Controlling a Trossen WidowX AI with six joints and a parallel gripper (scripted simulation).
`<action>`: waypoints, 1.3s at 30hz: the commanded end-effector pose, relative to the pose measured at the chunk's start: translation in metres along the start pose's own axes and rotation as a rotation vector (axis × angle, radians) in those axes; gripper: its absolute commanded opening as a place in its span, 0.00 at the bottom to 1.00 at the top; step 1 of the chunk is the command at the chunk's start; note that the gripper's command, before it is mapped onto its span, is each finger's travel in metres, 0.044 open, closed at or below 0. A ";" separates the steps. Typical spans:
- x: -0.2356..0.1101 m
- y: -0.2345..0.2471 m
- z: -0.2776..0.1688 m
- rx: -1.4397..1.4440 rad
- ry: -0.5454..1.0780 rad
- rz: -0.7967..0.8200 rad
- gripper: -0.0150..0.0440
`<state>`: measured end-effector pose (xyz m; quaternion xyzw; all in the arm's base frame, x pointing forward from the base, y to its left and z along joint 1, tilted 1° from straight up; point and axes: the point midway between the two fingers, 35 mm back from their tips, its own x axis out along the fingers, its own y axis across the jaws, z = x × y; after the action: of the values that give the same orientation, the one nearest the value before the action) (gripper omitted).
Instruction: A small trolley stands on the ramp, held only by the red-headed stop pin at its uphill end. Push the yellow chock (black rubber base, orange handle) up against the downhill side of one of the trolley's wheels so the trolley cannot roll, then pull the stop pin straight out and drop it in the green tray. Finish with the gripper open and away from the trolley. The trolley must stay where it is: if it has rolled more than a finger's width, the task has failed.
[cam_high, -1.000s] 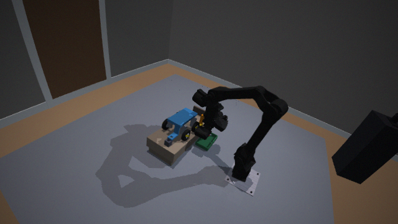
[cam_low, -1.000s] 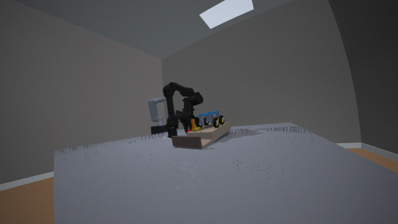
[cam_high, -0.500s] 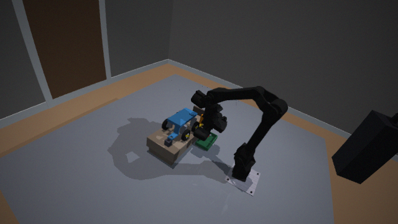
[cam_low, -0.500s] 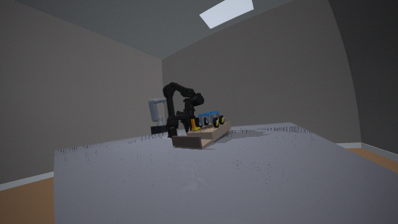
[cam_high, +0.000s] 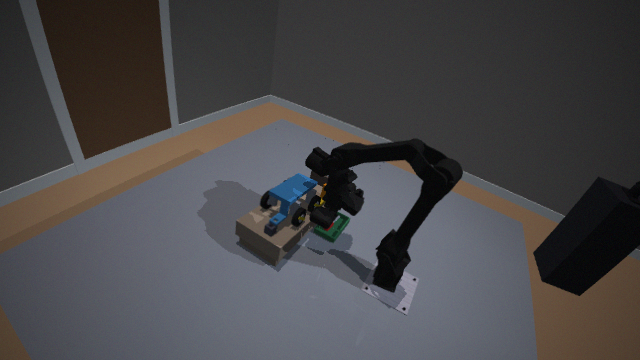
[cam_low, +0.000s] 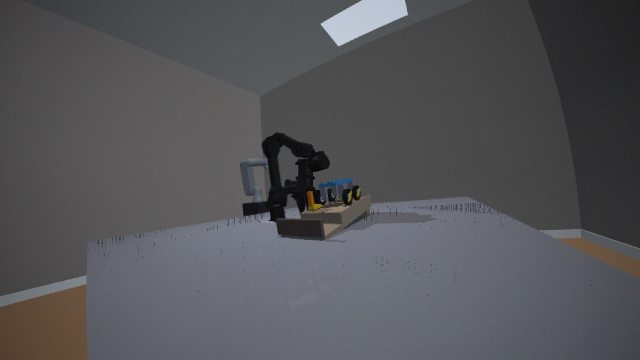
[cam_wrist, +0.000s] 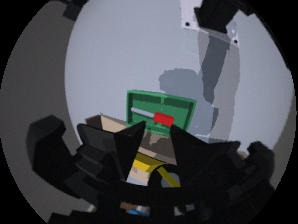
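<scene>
The stop pin, red head and grey shaft, lies in the green tray. My gripper is open and empty above the tray's ramp-side edge, beside the trolley's near side; its fingertips are hard to make out in the top and exterior views. The blue trolley stands on the ramp. The yellow chock with its orange handle is at the downhill side of the near lower wheel. Whether it touches the wheel is hard to tell.
The ramp's upright end board stands at its downhill end. A dark block sits at the uphill end, with no red pin head showing there. The arm's base plate is at the right in the top view.
</scene>
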<state>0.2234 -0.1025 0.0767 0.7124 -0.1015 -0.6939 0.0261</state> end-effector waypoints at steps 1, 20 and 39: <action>0.003 -0.002 0.002 0.002 -0.007 0.004 0.58; -0.016 0.000 0.002 0.001 -0.006 0.003 0.83; -0.067 0.006 0.008 0.002 -0.008 0.003 1.00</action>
<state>0.2142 -0.0953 0.1319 0.7082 -0.0996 -0.6985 0.0253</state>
